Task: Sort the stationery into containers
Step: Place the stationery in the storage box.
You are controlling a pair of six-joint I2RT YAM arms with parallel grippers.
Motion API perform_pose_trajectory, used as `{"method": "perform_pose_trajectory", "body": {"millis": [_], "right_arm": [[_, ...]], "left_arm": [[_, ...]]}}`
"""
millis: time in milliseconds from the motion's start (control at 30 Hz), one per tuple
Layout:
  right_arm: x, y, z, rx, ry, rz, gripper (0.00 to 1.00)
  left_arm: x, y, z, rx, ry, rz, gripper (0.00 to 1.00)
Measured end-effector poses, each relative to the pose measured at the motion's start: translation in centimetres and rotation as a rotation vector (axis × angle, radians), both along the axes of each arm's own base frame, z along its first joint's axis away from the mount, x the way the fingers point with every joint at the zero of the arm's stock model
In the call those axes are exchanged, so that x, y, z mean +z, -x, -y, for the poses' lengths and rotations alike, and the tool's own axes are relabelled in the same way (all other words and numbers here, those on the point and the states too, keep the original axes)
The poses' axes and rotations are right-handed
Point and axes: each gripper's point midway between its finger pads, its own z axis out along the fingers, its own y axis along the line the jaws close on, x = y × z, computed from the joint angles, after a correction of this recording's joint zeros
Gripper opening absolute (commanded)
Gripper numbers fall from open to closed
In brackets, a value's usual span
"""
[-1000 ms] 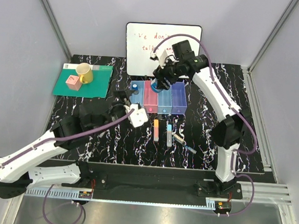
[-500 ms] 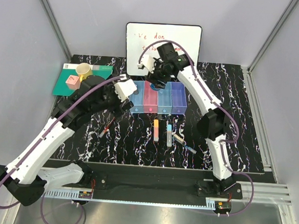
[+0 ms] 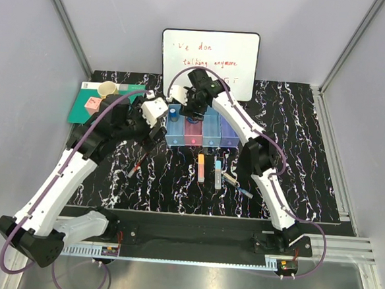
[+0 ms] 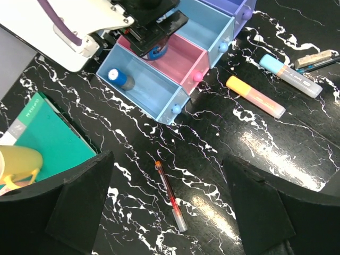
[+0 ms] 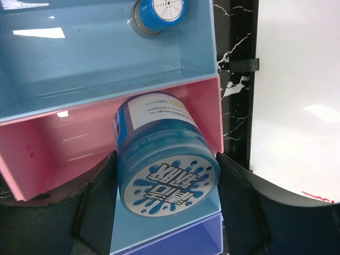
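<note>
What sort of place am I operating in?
Probably a lab robot test cell, not an office: a marbled black table walled by grey panels, a whiteboard propped at the back, and bins and markers laid out.

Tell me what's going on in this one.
The right gripper has its jaws shut on a round blue tub, holding it over the pink bin. The left gripper hangs open and empty above a dark-red pen on the table. One blue bin already holds a small blue-capped item. The orange marker, light-blue marker and small pens lie on the table, not yet sorted.
</note>
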Motion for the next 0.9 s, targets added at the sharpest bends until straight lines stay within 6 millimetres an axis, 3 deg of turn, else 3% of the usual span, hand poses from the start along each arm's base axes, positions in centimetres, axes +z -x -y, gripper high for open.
{"method": "perform_pose_trajectory", "body": {"millis": [733, 900], "right_arm": [[-2.5, -2.5, -0.9, 0.037, 0.058, 0.1, 0.0], [-3.7, -2.5, -1.0, 0.041, 0.069, 0.091, 0.18]], "left_arm": [[-0.5, 0.0, -0.5, -0.005, 0.02, -0.02, 0.91], [-0.4, 0.0, -0.5, -0.007, 0.023, -0.021, 0.91]]}}
